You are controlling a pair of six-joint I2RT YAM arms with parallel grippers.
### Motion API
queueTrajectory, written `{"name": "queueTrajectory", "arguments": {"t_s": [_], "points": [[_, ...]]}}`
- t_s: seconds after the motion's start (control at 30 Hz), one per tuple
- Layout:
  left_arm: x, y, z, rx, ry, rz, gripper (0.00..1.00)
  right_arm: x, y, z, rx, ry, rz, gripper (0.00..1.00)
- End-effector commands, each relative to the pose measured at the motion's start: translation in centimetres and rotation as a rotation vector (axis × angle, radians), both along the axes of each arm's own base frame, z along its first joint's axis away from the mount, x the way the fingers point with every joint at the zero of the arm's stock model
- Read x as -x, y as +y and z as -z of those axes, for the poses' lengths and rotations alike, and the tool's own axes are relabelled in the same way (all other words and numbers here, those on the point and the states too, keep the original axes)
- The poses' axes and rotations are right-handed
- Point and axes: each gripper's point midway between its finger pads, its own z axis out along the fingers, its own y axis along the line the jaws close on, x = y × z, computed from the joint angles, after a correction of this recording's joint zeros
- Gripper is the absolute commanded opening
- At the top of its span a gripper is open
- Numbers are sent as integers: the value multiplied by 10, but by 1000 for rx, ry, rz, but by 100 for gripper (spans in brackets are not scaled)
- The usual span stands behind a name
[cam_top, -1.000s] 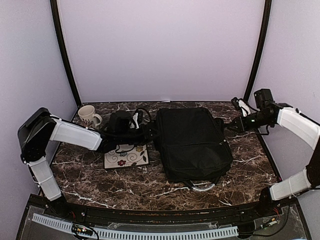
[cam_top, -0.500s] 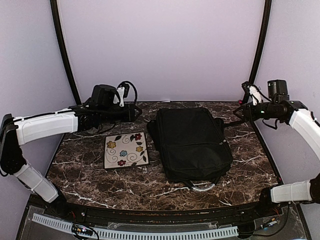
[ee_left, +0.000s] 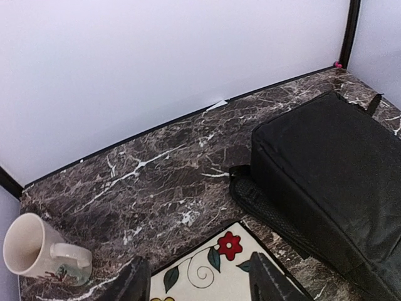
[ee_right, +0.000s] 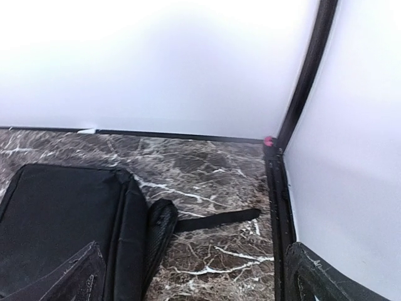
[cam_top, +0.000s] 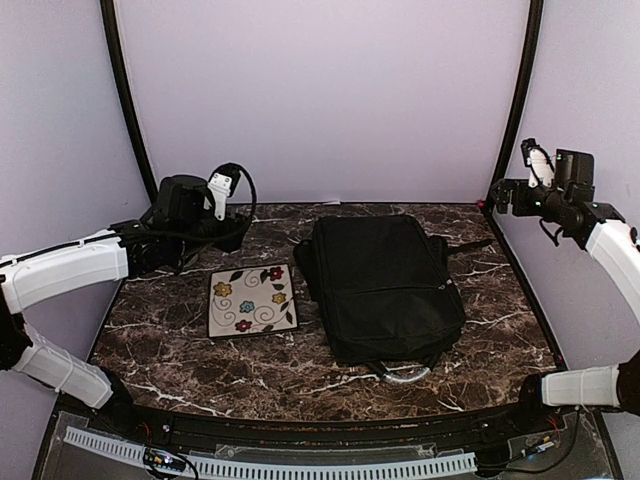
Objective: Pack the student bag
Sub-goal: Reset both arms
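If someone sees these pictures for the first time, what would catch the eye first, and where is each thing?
The large black fabric backpack dominates, lying flat in the middle of the dark marble table. To its left lies a square cream tile with painted flowers, and a cream ceramic mug sits in the far left corner.

A flowery square mat [cam_top: 252, 299], maybe a tile, lies on the dark stone table [cam_top: 200, 362]. A cream mug [ee_left: 37, 254] stands nearby.
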Motion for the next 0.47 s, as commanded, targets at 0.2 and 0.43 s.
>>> {"name": "queueTrajectory", "arguments": {"t_s": [0.2, 0.43], "points": [[5, 23, -3, -28, -89, -74, 61, 3, -19, -4, -41, -91, 112, 100], [0, 22, 5, -33, -58, -92, 62, 13, -23, 13, -47, -76, 108, 100]]}}
